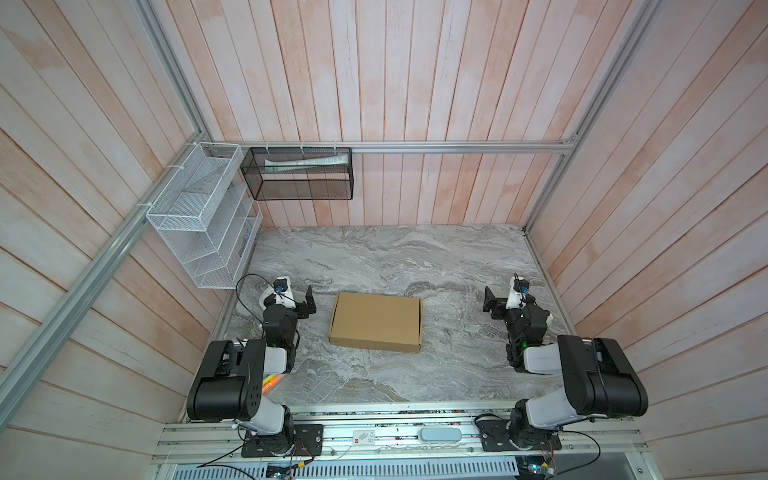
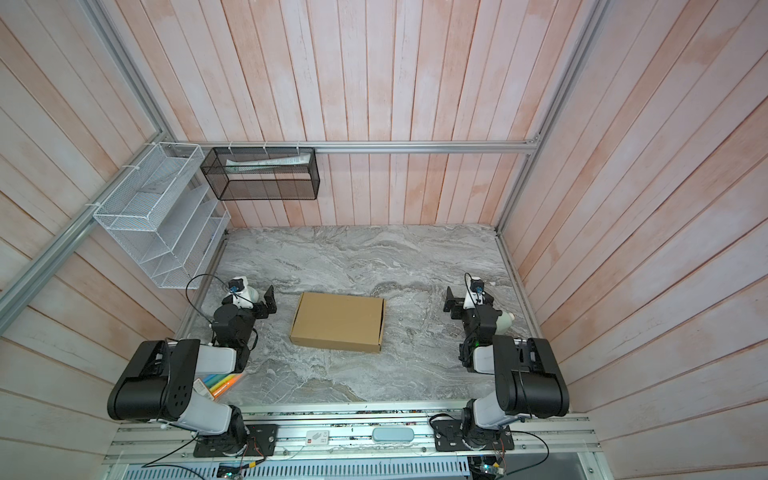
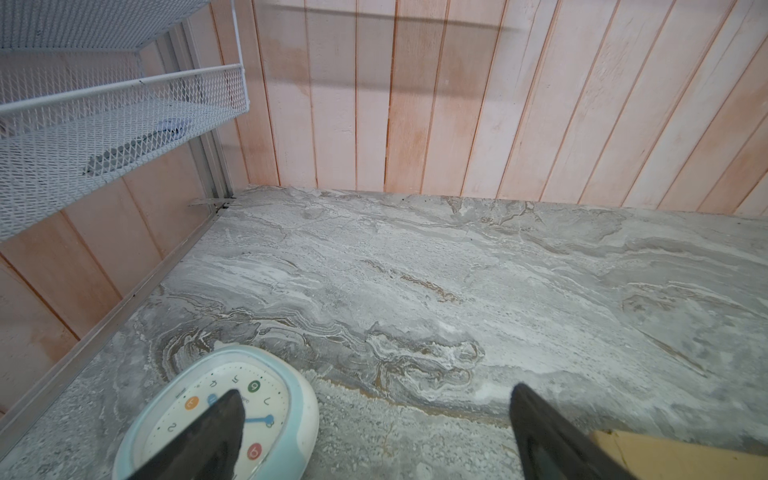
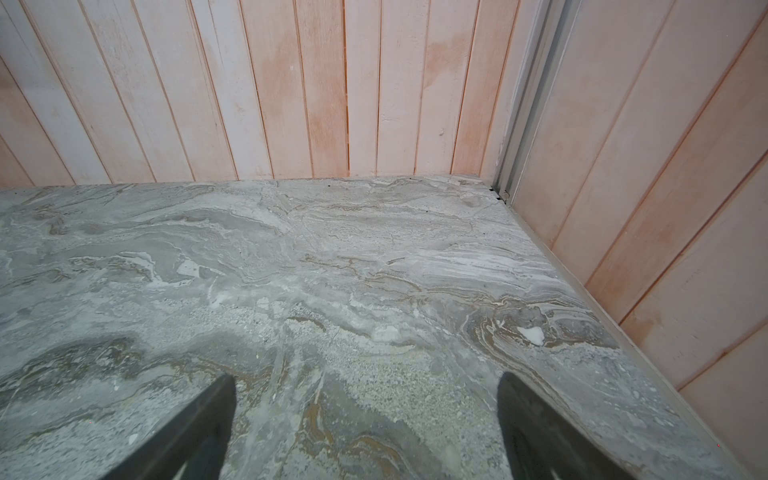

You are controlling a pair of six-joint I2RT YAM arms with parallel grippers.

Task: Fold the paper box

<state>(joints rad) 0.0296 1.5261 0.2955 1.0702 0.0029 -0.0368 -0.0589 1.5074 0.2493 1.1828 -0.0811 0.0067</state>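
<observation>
The paper box (image 1: 376,322) (image 2: 338,322) is a shallow brown cardboard mailer lying flat with its lid down, mid-table between the two arms. One corner of it shows in the left wrist view (image 3: 673,457). My left gripper (image 1: 309,303) (image 2: 270,301) (image 3: 376,390) hangs open a short way left of the box, touching nothing. On the other side, further from the box, my right gripper (image 1: 490,303) (image 2: 451,305) (image 4: 365,376) is open too, with only bare marble between its fingers.
A pale blue clock (image 3: 266,399) lies face up on the table under the left gripper. A white mesh rack (image 1: 203,220) and a black mesh basket (image 1: 299,174) hang on the back left walls. Coloured strips (image 2: 220,384) lie under the left arm.
</observation>
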